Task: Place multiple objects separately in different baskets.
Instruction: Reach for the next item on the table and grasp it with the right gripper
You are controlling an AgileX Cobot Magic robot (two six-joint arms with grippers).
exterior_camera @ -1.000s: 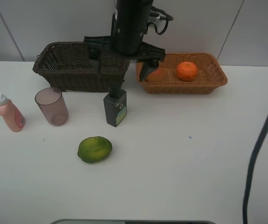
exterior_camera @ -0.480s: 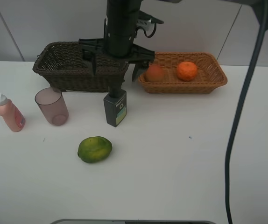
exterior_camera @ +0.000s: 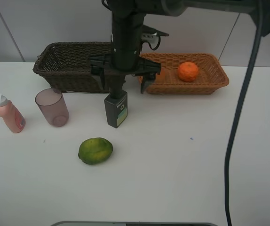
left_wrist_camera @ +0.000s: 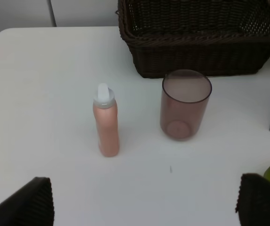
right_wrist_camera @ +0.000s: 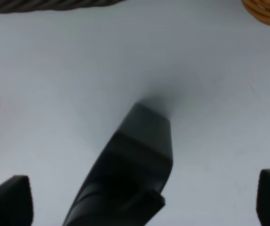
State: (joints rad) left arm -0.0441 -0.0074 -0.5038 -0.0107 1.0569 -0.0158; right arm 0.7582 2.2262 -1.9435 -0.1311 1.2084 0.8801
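Observation:
The dark green-labelled bottle (exterior_camera: 116,109) stands upright in front of the dark brown basket (exterior_camera: 64,66). My right gripper (exterior_camera: 121,81) is open, one finger on each side above the bottle's top; the right wrist view shows the bottle (right_wrist_camera: 132,165) between the open fingers. The orange (exterior_camera: 188,71) and the red-yellow fruit (exterior_camera: 159,73), partly hidden by the gripper, lie in the orange-tan basket (exterior_camera: 215,80). The pink bottle (exterior_camera: 9,114), mauve cup (exterior_camera: 52,107) and green fruit (exterior_camera: 95,150) rest on the table. My left gripper (left_wrist_camera: 142,207) is open and empty, back from the pink bottle (left_wrist_camera: 106,123) and cup (left_wrist_camera: 185,104).
A black cable (exterior_camera: 236,127) hangs down the right side of the exterior view. The white table (exterior_camera: 196,155) ends at a grey wall behind the baskets. The dark brown basket (left_wrist_camera: 196,42) stands just behind the cup.
My right gripper has come down over the dark bottle. The objects have not moved.

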